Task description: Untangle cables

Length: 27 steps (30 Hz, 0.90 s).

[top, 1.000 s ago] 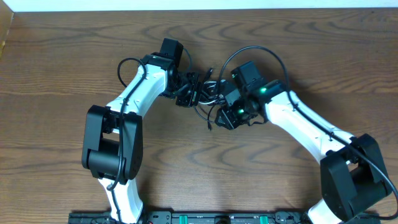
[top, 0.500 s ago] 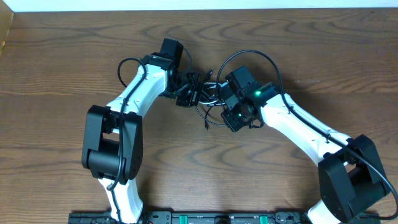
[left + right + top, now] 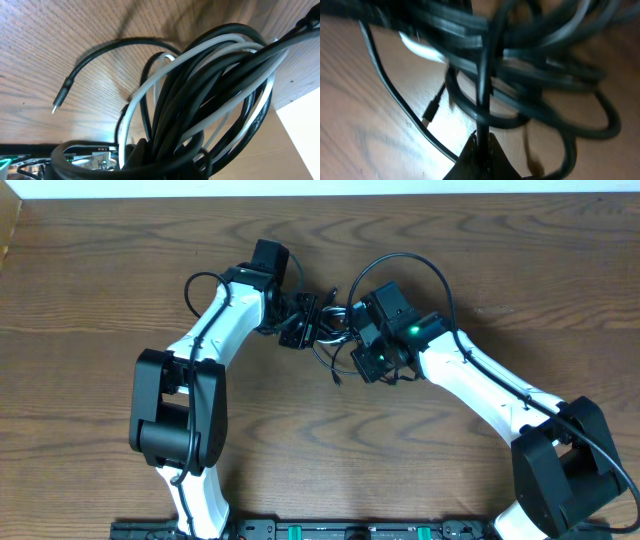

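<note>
The cables are one tangled bundle of black cords and one white cord between my two grippers at the table's middle. My left gripper is shut on the bundle's left side. In the left wrist view the loops fill the frame and hide most of the jaws. The white cord runs through them. A loose black plug end lies on the wood. My right gripper is shut on one black cord, which is pinched between its fingertips.
The wooden table stretches all round the bundle. A loose black cord end trails toward the front from the bundle. The right arm's own thick black wire arcs above its wrist.
My right gripper has moved slightly back and closed on its cord. The left gripper has shifted only slightly.
</note>
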Tool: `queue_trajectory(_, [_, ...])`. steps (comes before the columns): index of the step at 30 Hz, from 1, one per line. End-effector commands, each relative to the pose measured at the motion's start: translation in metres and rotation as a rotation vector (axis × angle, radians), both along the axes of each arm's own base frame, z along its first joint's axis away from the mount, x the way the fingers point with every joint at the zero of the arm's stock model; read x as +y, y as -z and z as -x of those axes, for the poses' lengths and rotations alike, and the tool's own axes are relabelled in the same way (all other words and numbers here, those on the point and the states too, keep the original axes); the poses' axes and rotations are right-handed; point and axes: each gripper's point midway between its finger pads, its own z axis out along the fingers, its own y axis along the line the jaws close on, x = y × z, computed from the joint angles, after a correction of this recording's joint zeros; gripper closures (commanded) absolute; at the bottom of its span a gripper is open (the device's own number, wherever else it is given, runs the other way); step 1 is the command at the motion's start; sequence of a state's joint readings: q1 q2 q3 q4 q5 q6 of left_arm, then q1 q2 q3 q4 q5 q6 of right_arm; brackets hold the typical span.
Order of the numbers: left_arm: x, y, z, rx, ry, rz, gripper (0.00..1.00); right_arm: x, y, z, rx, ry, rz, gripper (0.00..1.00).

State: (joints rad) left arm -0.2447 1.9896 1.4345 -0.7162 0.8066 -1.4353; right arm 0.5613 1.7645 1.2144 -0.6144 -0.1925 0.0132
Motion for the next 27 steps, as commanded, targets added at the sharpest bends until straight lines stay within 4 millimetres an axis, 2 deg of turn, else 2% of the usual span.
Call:
queue_trajectory(1, [-0.003,-0.01,0.003,-0.057,0.053,0.019,0.92,0.007,-0.015,-0.015,-0.059,0.035,-0.056,0.99])
queue_trajectory(10, [-0.003,-0.011,0.003,-0.068,0.064,0.02,0.92,0.022,-0.032,-0.037,-0.162,0.039,-0.135,0.99])
queue_trajectory(11, [-0.003,-0.011,0.003,-0.068,0.064,0.02,0.93,0.022,-0.033,-0.038,-0.162,0.047,-0.141,0.95])
queue_trajectory(12, [-0.003,-0.011,0.003,-0.068,0.064,0.02,0.93,0.022,-0.033,-0.038,-0.157,0.057,-0.144,0.84])
queue_trajectory(13, [-0.003,-0.011,0.003,-0.068,0.064,0.02,0.93,0.022,-0.032,-0.037,-0.143,0.074,-0.148,0.62])
queue_trajectory(14, [-0.003,-0.011,0.003,-0.068,0.064,0.02,0.93,0.022,-0.032,-0.035,-0.129,0.081,-0.151,0.48])
queue_trajectory(16, [-0.003,-0.011,0.003,-0.068,0.064,0.02,0.93,0.021,-0.031,-0.026,-0.081,0.066,-0.165,0.41])
queue_trajectory(19, [-0.003,-0.011,0.003,-0.069,0.064,0.02,0.92,0.012,-0.025,-0.011,0.004,0.07,-0.153,0.41])
queue_trajectory(24, [-0.002,-0.01,0.002,-0.07,0.064,0.016,0.93,-0.006,-0.013,0.006,0.098,0.089,-0.091,0.48])
queue_trajectory(25, [-0.002,-0.01,0.002,-0.072,0.064,0.016,0.93,-0.006,-0.013,0.008,0.1,0.082,-0.086,0.55])
queue_trajectory(26, [-0.002,-0.01,0.002,-0.073,0.064,0.017,0.92,-0.006,-0.013,0.008,0.099,0.076,-0.083,0.69])
queue_trajectory(27, [-0.002,-0.01,0.002,-0.075,0.063,0.017,0.93,-0.007,-0.012,0.009,0.1,0.076,-0.078,0.88])
